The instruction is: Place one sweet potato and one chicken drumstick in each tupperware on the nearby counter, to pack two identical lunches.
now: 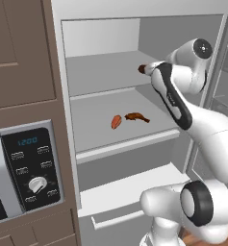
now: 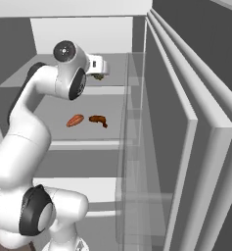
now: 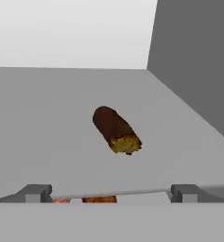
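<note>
The white arm is seen rising from the lower right of the left base view, bent up and reaching into the open fridge (image 1: 101,144), with the wrist at the upper right of the frame by the upper shelf (image 1: 101,72). In the right base view it rises from the lower left and the hand ends at upper centre. The gripper (image 3: 111,193) is seen in the hand view with its two fingertips (image 3: 35,193) set wide apart at the bottom, jaws released, nothing between them.

A dark brown piece (image 3: 116,130) with a yellowish rough end is seen centre frame in the hand view, lying on the grey upper shelf, tilted, ahead of the fingertips and apart from them; whether it is a sweet potato or a drumstick cannot be told. Its dark reddish end is seen just left of the wrist in the left base view (image 1: 142,69).

On the middle shelf (image 1: 96,125), centre of the left base view, an orange sweet potato (image 1: 116,121) is seen, and just to its right a brown chicken drumstick (image 1: 137,117), near each other, not clearly touching. The same pair is seen centre left in the right base view: sweet potato (image 2: 75,120), drumstick (image 2: 98,119).
</note>
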You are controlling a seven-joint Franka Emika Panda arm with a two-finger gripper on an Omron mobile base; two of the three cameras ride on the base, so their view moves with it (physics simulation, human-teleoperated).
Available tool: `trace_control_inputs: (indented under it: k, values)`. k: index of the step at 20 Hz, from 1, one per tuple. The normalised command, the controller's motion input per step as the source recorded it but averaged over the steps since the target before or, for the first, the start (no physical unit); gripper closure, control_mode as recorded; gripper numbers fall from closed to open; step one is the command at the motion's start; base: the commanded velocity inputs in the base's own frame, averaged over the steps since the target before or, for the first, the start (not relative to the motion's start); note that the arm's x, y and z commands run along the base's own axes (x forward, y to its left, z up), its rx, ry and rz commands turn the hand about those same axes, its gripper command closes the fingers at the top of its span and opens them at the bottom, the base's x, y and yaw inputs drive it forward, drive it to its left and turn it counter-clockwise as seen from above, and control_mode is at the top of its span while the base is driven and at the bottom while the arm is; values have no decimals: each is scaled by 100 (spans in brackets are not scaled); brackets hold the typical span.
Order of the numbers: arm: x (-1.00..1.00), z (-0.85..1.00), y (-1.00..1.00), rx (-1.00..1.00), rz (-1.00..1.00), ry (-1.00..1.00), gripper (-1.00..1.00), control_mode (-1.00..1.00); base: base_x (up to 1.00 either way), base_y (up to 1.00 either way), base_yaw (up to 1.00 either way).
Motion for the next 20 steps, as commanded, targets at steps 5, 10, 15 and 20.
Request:
trace_control_inputs:
  k: [5,10,15,20]
  values:
    - [68,0,-2,0,4,3,-100,-100,0,0,0]
    - [58,-8,0,0,8,3,-100,-100,0,0,0]
    - [49,-28,0,-1,7,2,-100,-100,0,0,0]
    - [44,-67,6,-9,6,3,-100,-100,0,0,0]
